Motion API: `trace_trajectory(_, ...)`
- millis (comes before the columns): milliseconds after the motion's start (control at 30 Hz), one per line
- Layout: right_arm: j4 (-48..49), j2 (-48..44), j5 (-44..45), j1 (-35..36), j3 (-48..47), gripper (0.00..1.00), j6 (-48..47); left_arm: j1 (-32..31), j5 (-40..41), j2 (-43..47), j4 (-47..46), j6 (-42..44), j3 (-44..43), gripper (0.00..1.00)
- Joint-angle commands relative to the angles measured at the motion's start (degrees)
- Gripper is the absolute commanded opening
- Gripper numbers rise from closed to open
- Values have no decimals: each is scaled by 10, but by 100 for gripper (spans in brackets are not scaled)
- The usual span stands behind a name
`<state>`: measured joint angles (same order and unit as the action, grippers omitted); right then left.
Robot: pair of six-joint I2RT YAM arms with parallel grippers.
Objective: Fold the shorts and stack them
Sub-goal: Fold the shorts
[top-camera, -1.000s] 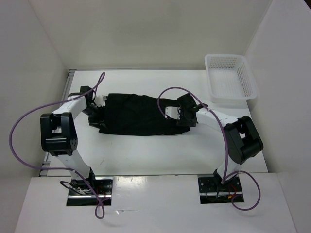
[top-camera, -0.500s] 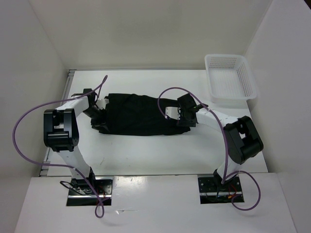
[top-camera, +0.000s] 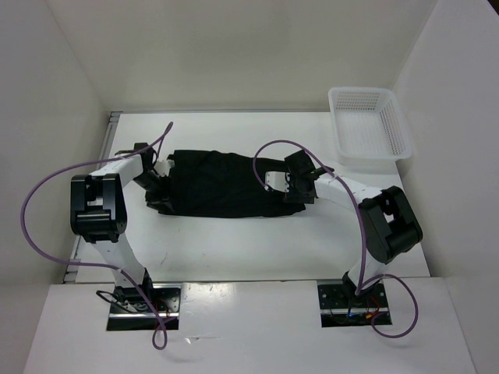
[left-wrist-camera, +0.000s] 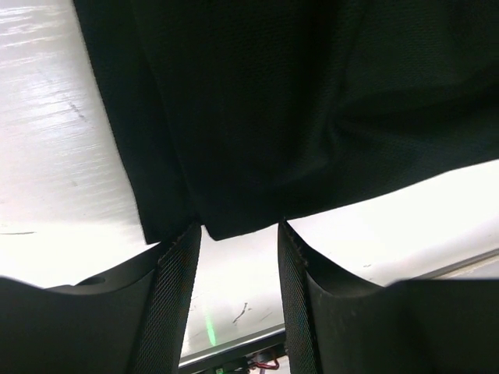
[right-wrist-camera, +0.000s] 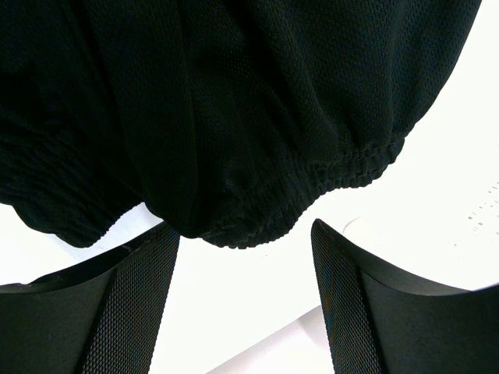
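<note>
Top external showed the shorts spread mid-frame on the counter. The left claw and right claw both stood released at the cloth's edges.

Setting: a robotics laboratory test cell.

Indicators:
- A plain white table is enclosed at the back and both sides by bare white panels.
- The left arm and right arm are bolted to metal base plates at the near edge.
- Loose purple cables loop from the mounts to the wrists, with exposed wiring at the bases.
- A white plastic mesh basket stands on the table, beyond and to the right of the right gripper.
</note>
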<state>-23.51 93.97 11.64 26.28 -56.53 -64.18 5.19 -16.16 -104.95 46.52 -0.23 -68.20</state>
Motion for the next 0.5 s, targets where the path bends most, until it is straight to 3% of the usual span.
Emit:
trace_trajectory(0,21,-30,1,-4,9,73,-3,3,-45,-7,10,2,-14,52)
trace_trajectory(100,21,-30,1,-4,9,73,-3,3,-69,-19,16,2,-25,48)
trace_trajectory(233,21,-30,1,-4,9,73,-3,3,-69,-19,16,2,-31,23)
trace_trajectory(467,33,-30,12,-4,9,70,-14,3,-63,-19,16,2,-36,5)
